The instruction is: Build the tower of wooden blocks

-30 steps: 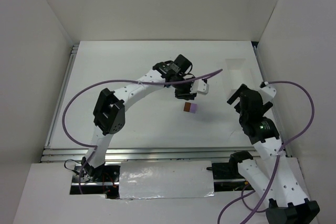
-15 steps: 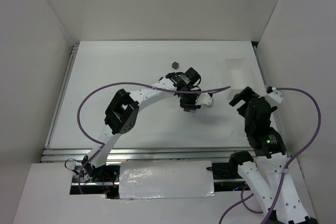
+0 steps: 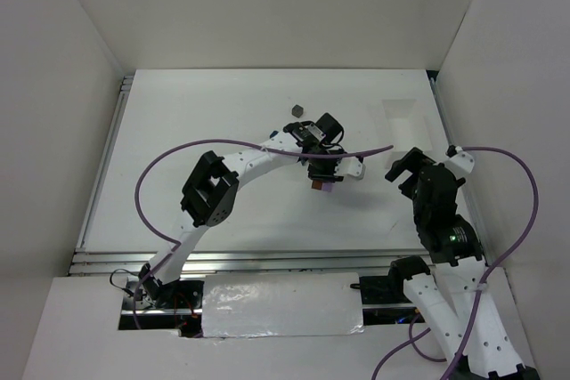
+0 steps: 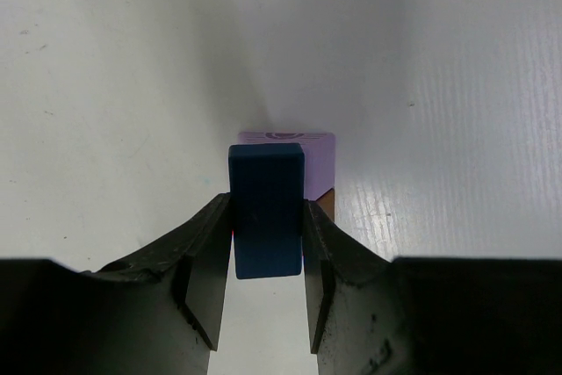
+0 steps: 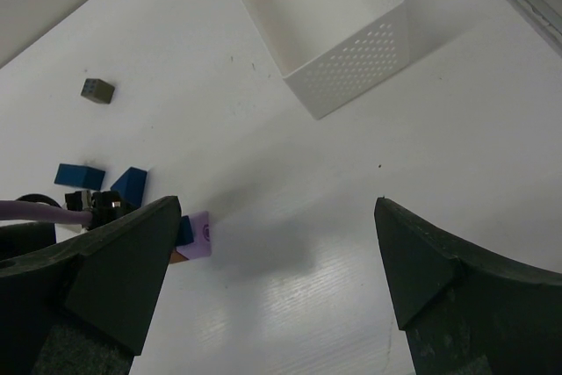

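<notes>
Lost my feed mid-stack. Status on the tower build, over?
Left gripper shut on dark blue block, poised at lavender block. Brown-orange block beside it. Right gripper open, empty. Grey block lies apart, nothing blocking.

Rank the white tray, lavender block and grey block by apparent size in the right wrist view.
1. white tray
2. lavender block
3. grey block
The last two look close, and the grey one lies farther off, so that order is unsure.
</notes>
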`<action>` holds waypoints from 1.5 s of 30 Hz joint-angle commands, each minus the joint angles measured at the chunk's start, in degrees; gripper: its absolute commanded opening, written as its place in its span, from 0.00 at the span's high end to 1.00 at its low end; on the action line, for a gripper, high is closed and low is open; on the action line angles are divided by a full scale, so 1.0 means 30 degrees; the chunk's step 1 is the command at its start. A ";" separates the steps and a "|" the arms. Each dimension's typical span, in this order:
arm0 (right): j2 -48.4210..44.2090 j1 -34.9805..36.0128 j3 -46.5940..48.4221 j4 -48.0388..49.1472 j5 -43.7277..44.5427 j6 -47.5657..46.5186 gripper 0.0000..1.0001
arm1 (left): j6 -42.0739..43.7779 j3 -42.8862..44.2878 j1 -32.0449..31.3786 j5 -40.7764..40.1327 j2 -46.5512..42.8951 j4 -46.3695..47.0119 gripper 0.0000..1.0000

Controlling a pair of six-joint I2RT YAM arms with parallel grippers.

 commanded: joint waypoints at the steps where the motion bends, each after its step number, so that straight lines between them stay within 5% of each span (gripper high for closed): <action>1: 0.0261 -0.0132 -0.0048 0.1165 -0.0229 -0.0278 0.00 | 0.0845 0.0750 -0.0030 0.0160 0.0083 -0.0110 0.93; 45: 0.0438 -0.0132 -0.0370 0.1546 -0.0112 -0.0424 0.00 | 0.1930 -0.0157 -0.0206 0.0308 0.0258 -0.0347 0.83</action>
